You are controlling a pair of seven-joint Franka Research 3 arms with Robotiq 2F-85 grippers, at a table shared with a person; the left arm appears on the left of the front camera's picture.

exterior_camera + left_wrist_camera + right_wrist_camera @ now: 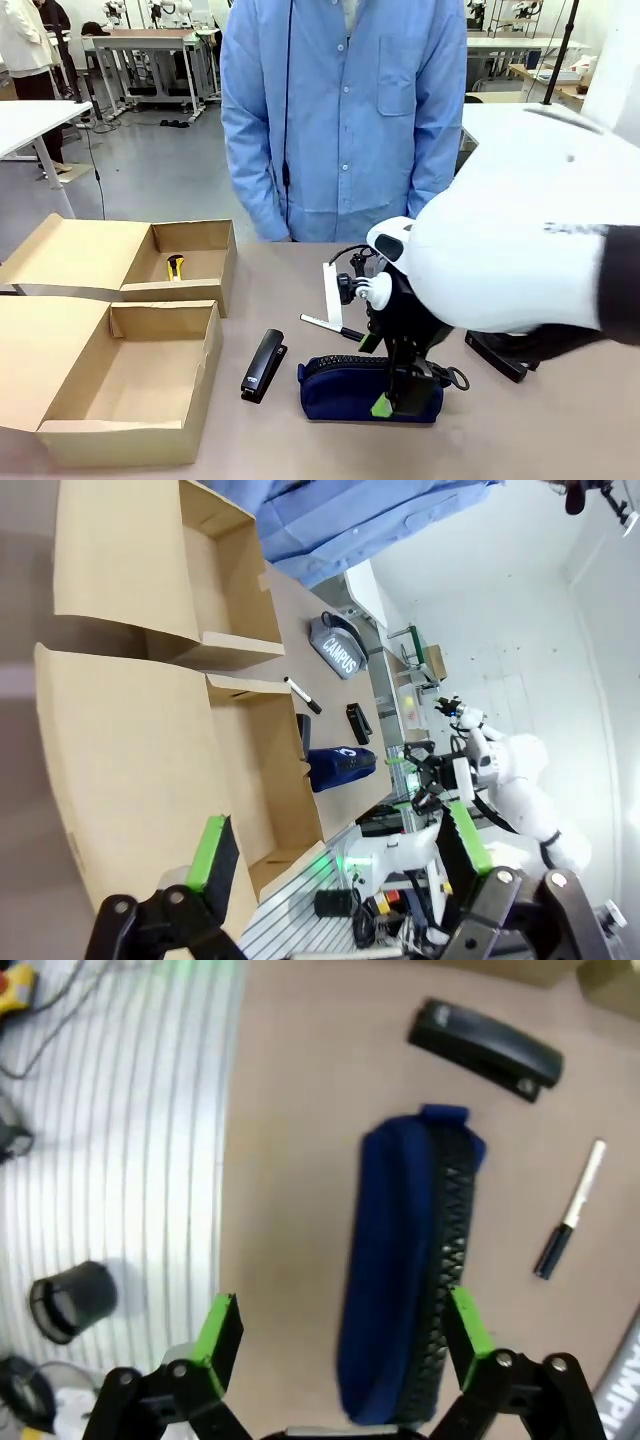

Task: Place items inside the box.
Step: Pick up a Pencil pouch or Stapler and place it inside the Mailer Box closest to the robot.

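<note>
Closest to us, the navy fabric zip pouch (335,392) is lying flat on the tan table (300,440), near the robot's edge. The right gripper (398,400) is hovering over the pouch's middle, jaws spread wide and gripping nothing. In the right wrist view one green pad (468,1325) is sitting above the zip side, while the other is hanging over bare table.

We are judging the pouch soft and light, likely to sag when lifted, with cloth that should not slip. We are favouring a pinch across its narrow width near the middle, one pad on each long side, so it hangs evenly.

The left gripper (335,845) is held up to the left of the boxes, fingers wide apart and empty.

Just beyond the pouch, the black stapler (263,365) and the white black-capped marker (335,327) are lying apart from it; both look rigid and small. To the left, the open brown cardboard box (212,345) is waiting with nothing visible inside. Behind it, a second open cardboard box (228,260) is holding the yellow-black utility knife (175,266). Farthest off, a person in a light-blue shirt (340,120) is standing at the table's far side.
</note>
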